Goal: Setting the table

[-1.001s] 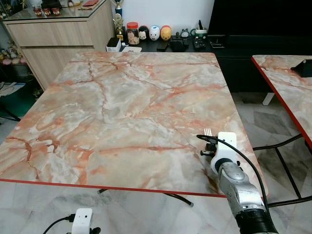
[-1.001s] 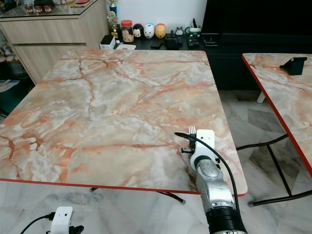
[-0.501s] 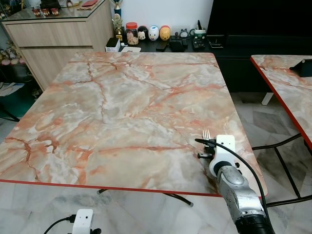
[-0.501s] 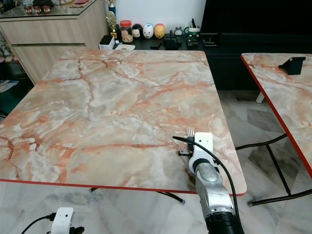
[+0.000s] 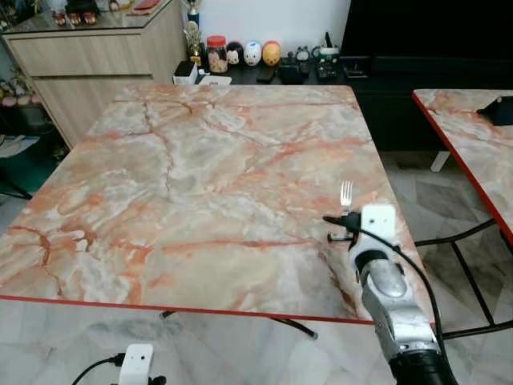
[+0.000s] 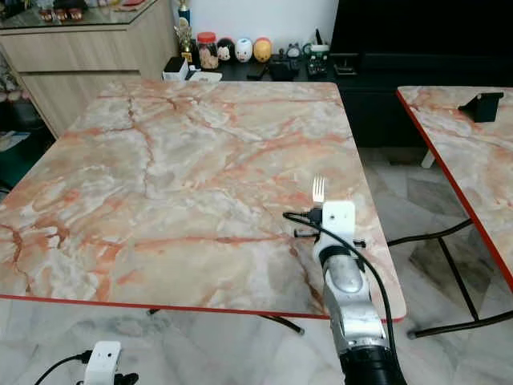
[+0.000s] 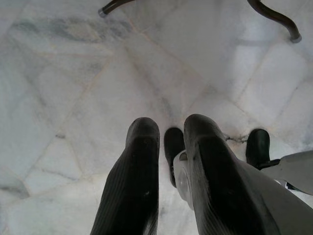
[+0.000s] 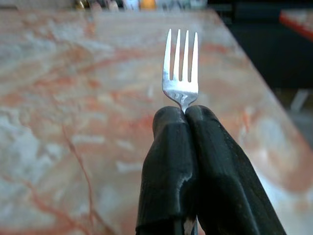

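Observation:
A silver fork (image 8: 180, 68) sticks out past the tips of my right gripper (image 8: 185, 111), tines pointing away from the wrist. The two black fingers are shut on its neck. In the eye views the fork (image 5: 346, 193) is held above the near right part of the marble-patterned table (image 5: 200, 160), just ahead of my white right wrist camera (image 5: 378, 225). My left arm hangs low beside the table, and its gripper (image 7: 168, 128) points down at the tiled floor with a small gap between its fingers and nothing in it.
The table has a red edge (image 5: 160, 305) facing me. A second marble table (image 5: 473, 144) stands to the right with a black stand (image 5: 501, 111) on it. Beyond are a wooden sideboard (image 5: 96, 56) and a dark console with jars and figurines (image 5: 240, 54).
My right gripper has lifted and moved a little farther over the table with the fork, so the tines now stand higher. The left arm has not moved.

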You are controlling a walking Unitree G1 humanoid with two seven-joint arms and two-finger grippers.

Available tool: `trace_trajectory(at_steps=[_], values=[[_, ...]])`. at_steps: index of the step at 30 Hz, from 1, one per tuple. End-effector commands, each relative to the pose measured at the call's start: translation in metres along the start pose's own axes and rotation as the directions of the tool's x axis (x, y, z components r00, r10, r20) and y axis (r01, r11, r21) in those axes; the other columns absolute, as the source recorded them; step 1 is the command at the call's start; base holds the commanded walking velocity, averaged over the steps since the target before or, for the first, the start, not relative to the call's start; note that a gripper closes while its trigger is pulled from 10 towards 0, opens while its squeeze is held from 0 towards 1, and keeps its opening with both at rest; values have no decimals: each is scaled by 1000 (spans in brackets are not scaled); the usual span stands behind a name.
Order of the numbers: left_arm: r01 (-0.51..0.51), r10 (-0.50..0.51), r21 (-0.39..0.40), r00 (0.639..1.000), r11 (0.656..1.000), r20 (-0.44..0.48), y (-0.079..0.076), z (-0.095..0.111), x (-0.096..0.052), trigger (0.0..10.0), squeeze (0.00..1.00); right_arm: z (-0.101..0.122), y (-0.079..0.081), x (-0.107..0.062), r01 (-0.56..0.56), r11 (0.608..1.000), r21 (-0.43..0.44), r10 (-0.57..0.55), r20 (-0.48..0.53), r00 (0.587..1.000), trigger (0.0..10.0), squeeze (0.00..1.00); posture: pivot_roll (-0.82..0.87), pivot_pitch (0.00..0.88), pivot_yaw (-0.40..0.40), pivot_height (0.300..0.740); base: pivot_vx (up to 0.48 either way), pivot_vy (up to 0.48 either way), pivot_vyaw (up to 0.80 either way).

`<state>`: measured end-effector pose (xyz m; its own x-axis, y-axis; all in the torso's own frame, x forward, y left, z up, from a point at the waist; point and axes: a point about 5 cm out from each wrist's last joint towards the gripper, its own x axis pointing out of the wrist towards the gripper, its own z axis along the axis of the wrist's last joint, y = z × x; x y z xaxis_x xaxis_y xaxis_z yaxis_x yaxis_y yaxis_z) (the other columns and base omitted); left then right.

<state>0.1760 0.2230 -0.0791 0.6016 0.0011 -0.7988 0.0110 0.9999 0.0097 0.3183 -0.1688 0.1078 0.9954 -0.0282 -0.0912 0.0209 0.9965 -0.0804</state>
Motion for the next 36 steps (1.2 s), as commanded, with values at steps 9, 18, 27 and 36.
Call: trace_trajectory(at_steps=[9, 18, 27, 36], values=[[-27, 27, 3, 999, 1000, -28, 3, -5, -1, 10000, 0, 35, -1, -2, 9, 997, -82, 10, 219, 976, 10000, 0, 17, 0, 17, 740, 0, 0, 0], [-23, 23, 10, 999, 1000, -30, 3, -5, -1, 10000, 0, 42, -4, -5, 41, 996, -84, -17, 275, 961, 10000, 0, 15, 0, 15, 740, 0, 0, 0], [-24, 24, 15, 999, 1000, -28, 3, -4, -1, 10000, 0, 50, 0, -4, 39, 996, -86, -9, 324, 946, 10000, 0, 21, 0, 13, 740, 0, -258, 0], [-21, 21, 14, 1000, 1000, -21, 3, -3, -1, 10000, 0, 63, -1, -5, 56, 996, -62, -27, 404, 914, 10000, 0, 17, 0, 16, 740, 0, -331, 0]])
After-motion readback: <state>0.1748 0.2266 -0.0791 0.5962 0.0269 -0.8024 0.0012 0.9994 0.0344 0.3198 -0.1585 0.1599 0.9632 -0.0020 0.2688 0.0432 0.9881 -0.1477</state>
